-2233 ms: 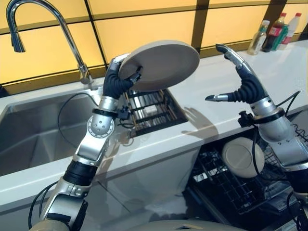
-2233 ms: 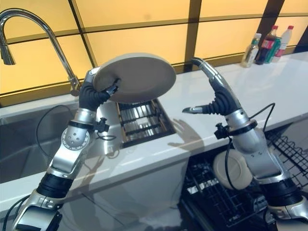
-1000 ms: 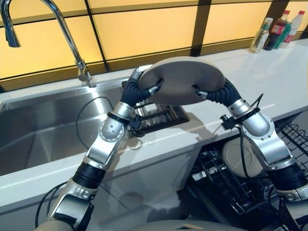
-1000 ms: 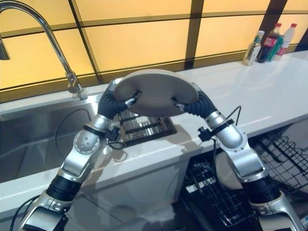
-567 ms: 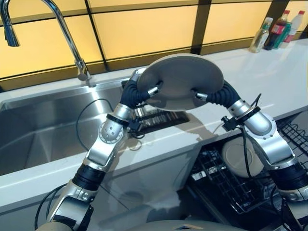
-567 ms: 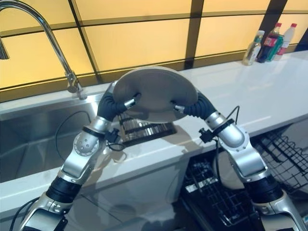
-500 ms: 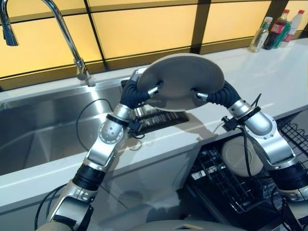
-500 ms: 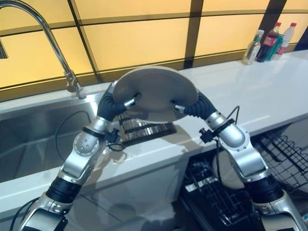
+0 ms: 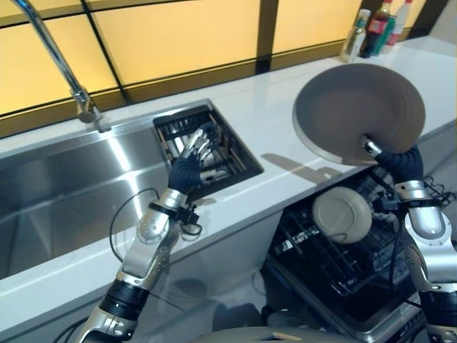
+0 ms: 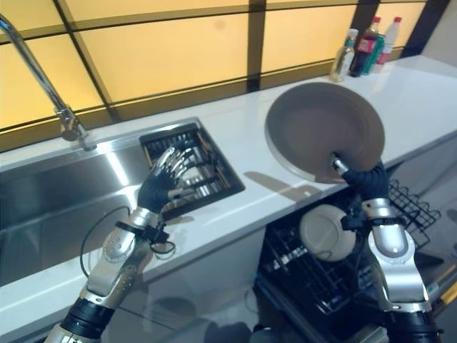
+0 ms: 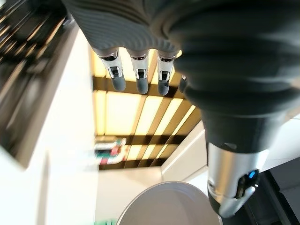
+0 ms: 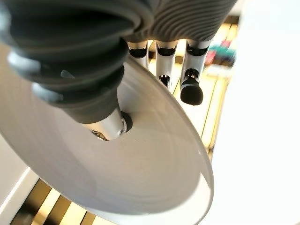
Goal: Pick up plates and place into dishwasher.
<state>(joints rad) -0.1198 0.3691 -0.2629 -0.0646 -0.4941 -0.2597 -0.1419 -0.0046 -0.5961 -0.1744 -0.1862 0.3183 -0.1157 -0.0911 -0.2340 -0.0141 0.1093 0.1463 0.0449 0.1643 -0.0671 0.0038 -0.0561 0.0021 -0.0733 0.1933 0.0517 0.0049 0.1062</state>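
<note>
A large round grey plate is held tilted on edge above the counter's front edge, over the open dishwasher rack. My right hand is shut on its lower rim, with the thumb pressed on the plate's face and the fingers behind it. A second, smaller plate stands in the rack below. My left hand is open with spread fingers and holds nothing. It hovers over the recessed wire dish rack beside the sink.
A steel sink with a tall curved faucet lies at the left. The white counter runs to the right, with several bottles at its far end. The dishwasher rack juts out below the counter's front.
The left hand has let go of the plate and dropped toward the wire rack. The right hand alone has carried the plate right and tipped it up. The camera has turned right.
</note>
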